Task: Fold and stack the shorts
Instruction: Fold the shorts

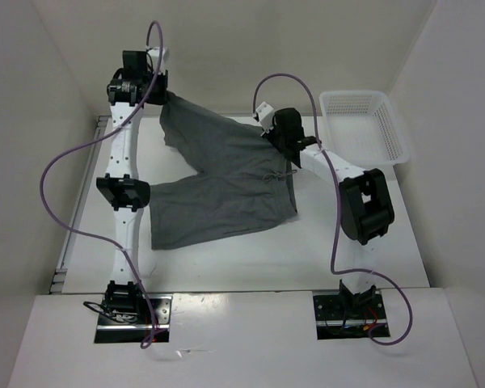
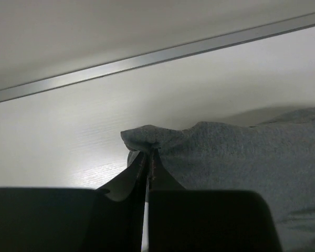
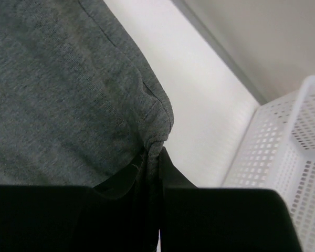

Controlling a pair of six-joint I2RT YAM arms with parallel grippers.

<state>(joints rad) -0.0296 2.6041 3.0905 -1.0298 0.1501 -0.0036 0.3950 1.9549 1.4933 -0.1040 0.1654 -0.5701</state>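
Finding: the far half of the shorts (image 1: 226,182) is held up off the table (image 1: 226,263) between the two arms. One leg is drawn toward the far left corner and the waistband faces right. The basket (image 1: 364,121) stands apart at far right.

Left gripper (image 2: 148,157): jaws clamped on a small bunched corner of the far leg hem. Right gripper (image 3: 153,152): jaws pinched on the fabric edge at what appears to be the far waistband corner.

Assessment: the grasp for the first fold appears complete, but no fold is made yet. The next move calls for carrying both raised corners together over the near half. Tension should be even, as both pinches are shallow.
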